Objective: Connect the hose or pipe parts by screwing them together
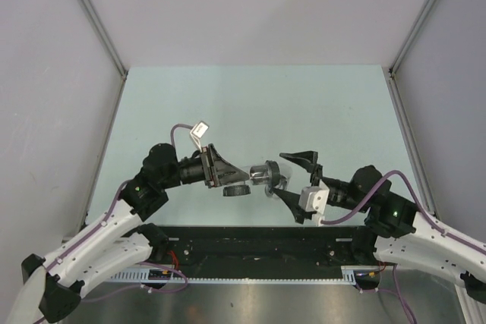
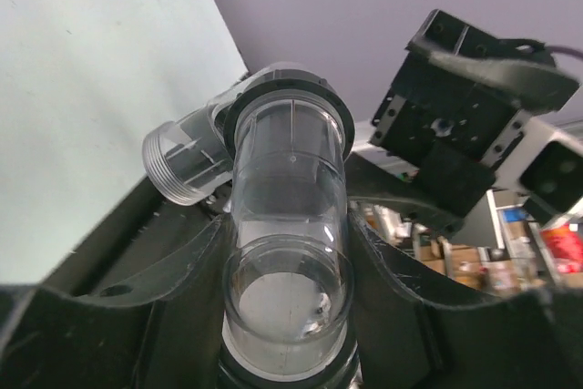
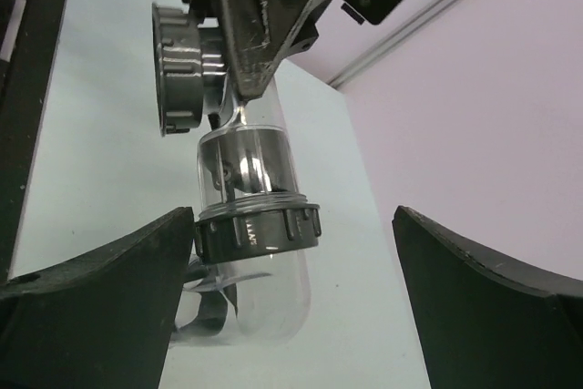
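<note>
Clear pipe (image 2: 290, 216) with a dark ring nut (image 3: 260, 234) at its far end, where a clear threaded elbow (image 2: 182, 161) is met; how far the joint is screwed cannot be told. The assembly is held above the table (image 1: 304, 104), between the two arms, and is clamped along the pipe by the narrowed left gripper (image 1: 240, 175). The right gripper (image 1: 292, 180) is spread wide, its fingers (image 3: 91, 298) flanking the ring nut without closing on it.
</note>
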You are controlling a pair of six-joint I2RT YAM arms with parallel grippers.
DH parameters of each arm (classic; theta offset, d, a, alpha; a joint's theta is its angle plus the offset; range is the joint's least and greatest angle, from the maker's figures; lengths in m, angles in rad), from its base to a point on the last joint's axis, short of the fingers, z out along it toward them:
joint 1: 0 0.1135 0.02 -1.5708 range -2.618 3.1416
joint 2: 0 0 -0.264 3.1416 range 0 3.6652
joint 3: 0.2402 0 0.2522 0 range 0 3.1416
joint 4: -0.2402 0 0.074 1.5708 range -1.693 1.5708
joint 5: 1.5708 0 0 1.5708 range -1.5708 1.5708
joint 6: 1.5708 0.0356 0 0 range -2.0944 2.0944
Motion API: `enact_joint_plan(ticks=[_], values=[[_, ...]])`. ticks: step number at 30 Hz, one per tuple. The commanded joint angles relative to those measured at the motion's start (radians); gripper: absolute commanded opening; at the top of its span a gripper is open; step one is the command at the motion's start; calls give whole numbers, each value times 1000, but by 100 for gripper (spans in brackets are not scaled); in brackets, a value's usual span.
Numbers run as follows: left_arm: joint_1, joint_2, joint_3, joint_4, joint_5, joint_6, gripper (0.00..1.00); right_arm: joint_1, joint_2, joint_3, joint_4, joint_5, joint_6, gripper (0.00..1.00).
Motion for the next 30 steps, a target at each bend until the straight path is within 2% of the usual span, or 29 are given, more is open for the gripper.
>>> enact_joint_plan(ticks=[1, 6, 9, 11, 14, 15, 18, 19, 21, 22, 24, 25, 27, 28, 30], values=[[15, 3, 59, 53, 97, -217, 1, 86, 42, -5, -8, 164, -157, 94], [18, 24, 84, 55, 154, -254, 0, 99, 89, -7, -16, 152, -156, 91], [22, 37, 96, 56, 197, -264, 0, 102, 114, -7, -8, 164, -154, 85], [28, 53, 102, 61, 223, -264, 0, 103, 119, -7, -13, 172, -147, 75], [48, 70, 105, 76, 276, -239, 0, 103, 132, -7, -17, 186, -116, 52], [53, 78, 105, 81, 286, -224, 0, 105, 135, -7, -16, 178, -98, 41], [62, 98, 134, 89, 300, -30, 0, 94, 137, -3, 1, 112, -9, 29], [61, 97, 142, 89, 278, 129, 0, 90, 139, -2, 4, 88, 19, 27], [61, 81, 136, 90, 243, 298, 0, 74, 163, 13, 7, 8, 110, 22], [59, 61, 121, 93, 223, 477, 0, 70, 177, 16, 9, -18, 146, 22], [53, 43, 105, 99, 200, 648, 0, 53, 214, 24, 20, -98, 238, 22], [48, 35, 96, 99, 209, 819, 1, 48, 224, 24, 23, -123, 269, 22], [39, 31, 82, 98, 273, 990, 1, 24, 247, 24, 41, -197, 336, 22], [35, 23, 64, 96, 290, 1129, 0, 10, 252, 24, 46, -234, 384, 22], [30, 18, 42, 96, 327, 1257, 0, -53, 260, 24, 78, -347, 457, 22]])
